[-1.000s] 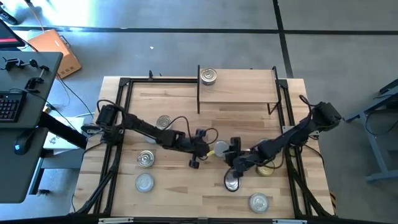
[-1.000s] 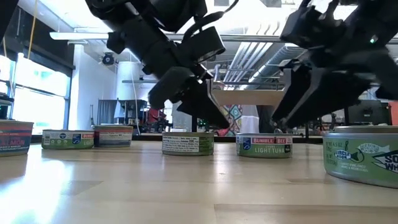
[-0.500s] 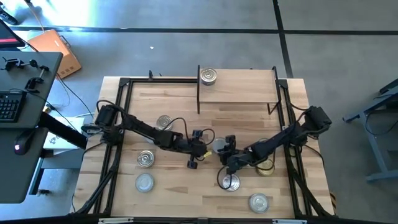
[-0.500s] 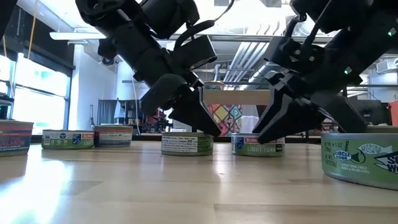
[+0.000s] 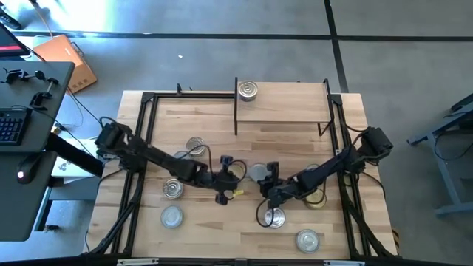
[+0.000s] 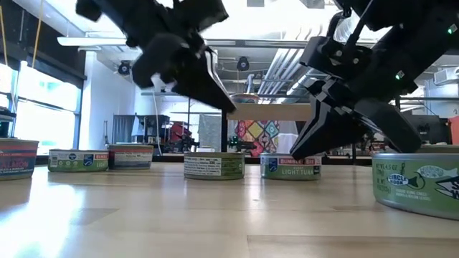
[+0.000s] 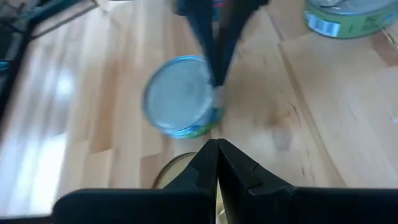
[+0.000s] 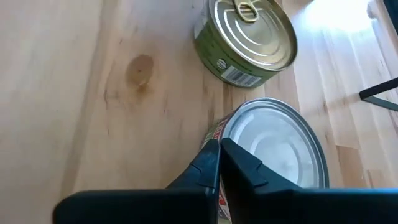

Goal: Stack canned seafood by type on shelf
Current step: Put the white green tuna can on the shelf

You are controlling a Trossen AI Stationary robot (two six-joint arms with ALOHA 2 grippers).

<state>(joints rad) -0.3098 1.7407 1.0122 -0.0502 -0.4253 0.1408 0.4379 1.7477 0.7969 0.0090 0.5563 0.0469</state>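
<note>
Sitting mid-table, just left of the right gripper [image 5: 267, 193]: a short round silver-lidded tin [image 5: 258, 173] (no long axis, being round), nearer that arm. Both jaw pairs pressing shut on nothing, left gripper [image 5: 224, 185] alongside. Lying beneath, pale butcher-block tabletop [image 5: 295, 144]; standing far, light wooden shelf [image 5: 292, 102] carrying one tin.

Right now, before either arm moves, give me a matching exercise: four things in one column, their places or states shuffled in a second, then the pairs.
Things:
1. silver round tin with a ring pull
2. gold-toned round tin
3. light wood shelf on black metal legs
4. right gripper

Places or states:
A. shut, tips at the edge of a silver-lidded tin
B. at the table's far edge
C. partly under the right arm
D. on the shelf's left end

Pairs: 1-D, 2-C, 3-B, 4-A
</note>
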